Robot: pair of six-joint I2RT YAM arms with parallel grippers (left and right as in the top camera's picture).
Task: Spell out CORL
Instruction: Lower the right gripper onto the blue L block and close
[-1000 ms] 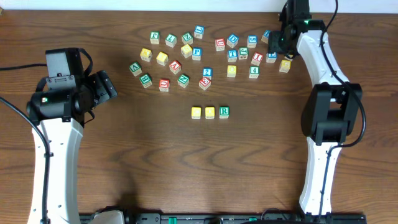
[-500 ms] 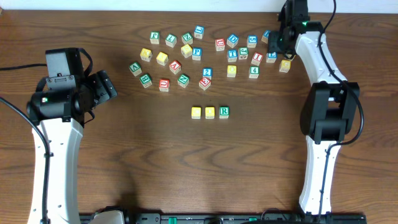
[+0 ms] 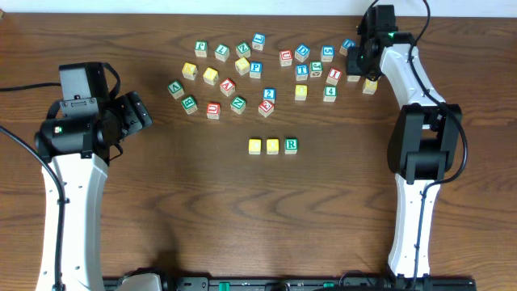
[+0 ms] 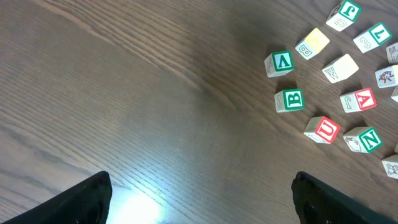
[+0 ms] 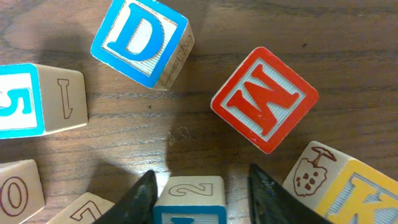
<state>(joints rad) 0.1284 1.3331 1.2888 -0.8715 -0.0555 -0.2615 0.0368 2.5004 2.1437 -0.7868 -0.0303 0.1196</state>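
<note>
Worktop (image 3: 242, 218): dark wood grain, the ground of every view.
Left arm (image 3: 77, 162): left side of the overhead frame, in the same pose as a second ago.
Right arm (image 3: 420, 153): right side, reaching into the upper right of the frame. Its wrist has dropped slightly since the earlier frame.
Left end effector (image 3: 133, 113): released. Its wrist view shows only two dark fingertips (image 4: 81, 199), cut off at the lower corners, wide apart with only wood between.
Right end effector (image 3: 356, 55): from overhead it hides what lies under it. Its wrist view shows the fingers on either side of a cube, with a strip of wood showing beside the right-hand finger, so not clamped.
Loose cubes (image 3: 242, 69): scattered across the upper middle, many letters too small to read overhead.
Row: a yellow-topped cube (image 3: 255, 145), a second yellow-topped cube (image 3: 273, 145) and the green R cube (image 3: 291, 145), side by side at frame centre and unmoved. Overhead view only.
Blue-edged cube (image 5: 189, 202): between the right fingers at the bottom edge. Its top is cut off and the letter unreadable; a 2 shows on its side.
Wrist views: red W (image 5: 264, 99), blue D (image 5: 140, 38); green V (image 4: 280, 63), green B (image 4: 290, 100), red U (image 4: 322, 129).
</note>
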